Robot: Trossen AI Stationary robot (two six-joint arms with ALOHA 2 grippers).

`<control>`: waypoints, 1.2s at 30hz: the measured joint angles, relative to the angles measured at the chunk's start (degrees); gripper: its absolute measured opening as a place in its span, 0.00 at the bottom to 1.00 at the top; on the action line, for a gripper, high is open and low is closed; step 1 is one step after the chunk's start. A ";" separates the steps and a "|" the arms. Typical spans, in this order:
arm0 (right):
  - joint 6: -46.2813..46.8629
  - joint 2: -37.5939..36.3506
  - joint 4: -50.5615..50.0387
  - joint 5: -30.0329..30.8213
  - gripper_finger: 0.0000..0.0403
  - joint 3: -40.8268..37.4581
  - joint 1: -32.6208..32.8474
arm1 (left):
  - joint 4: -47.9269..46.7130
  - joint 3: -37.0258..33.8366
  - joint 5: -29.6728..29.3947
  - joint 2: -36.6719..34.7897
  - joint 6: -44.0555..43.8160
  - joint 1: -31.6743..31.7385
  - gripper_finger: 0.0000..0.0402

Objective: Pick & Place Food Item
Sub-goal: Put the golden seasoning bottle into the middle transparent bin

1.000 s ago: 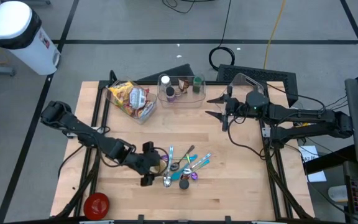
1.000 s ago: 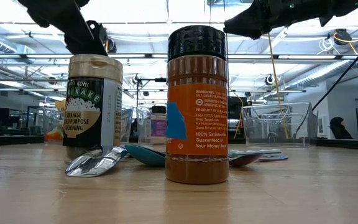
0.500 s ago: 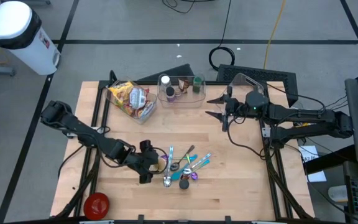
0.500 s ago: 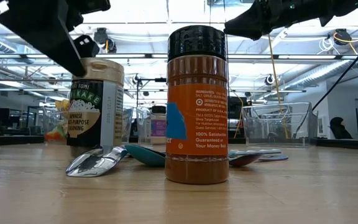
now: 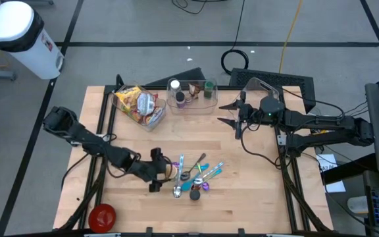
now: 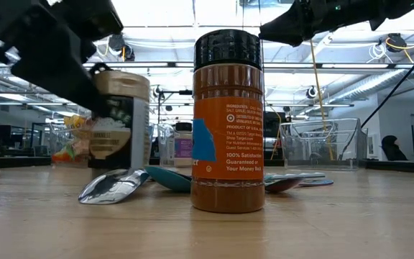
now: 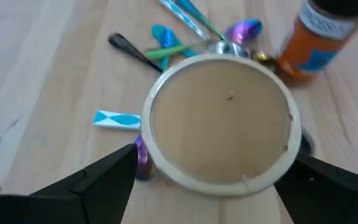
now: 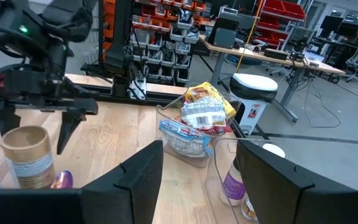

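We see the left claw (image 5: 158, 170) low over the worktop (image 5: 242, 191), its two dark fingers (image 7: 98, 177) spread wide on either side of a seasoning jar (image 5: 166, 170), released and not pressing on it. The jar sits between the fingers at the front middle of the worktop, at the edge of a heap of coloured spoons (image 5: 196, 178) and just beside an orange spice bottle (image 6: 228, 121) with a black cap. It has a broad tan lid (image 7: 221, 122), a round body and a dark-and-white label, and in the low view it leans slightly. The right claw (image 5: 227, 112) hangs parted and empty near the far right, beside a clear bin (image 5: 192, 93).
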 joint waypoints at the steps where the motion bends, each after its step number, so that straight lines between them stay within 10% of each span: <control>1: 0.00 0.00 0.00 0.00 0.49 0.00 0.00 | 2.46 -0.99 -0.05 0.00 0.52 0.23 0.89; 23: 0.01 0.00 -0.20 0.02 0.49 0.00 0.00 | 23.11 -12.12 -0.13 0.34 3.61 4.90 0.89; 36: 0.02 0.00 -0.06 0.15 0.49 0.02 0.00 | 33.77 -11.89 -1.21 13.85 6.29 7.45 0.89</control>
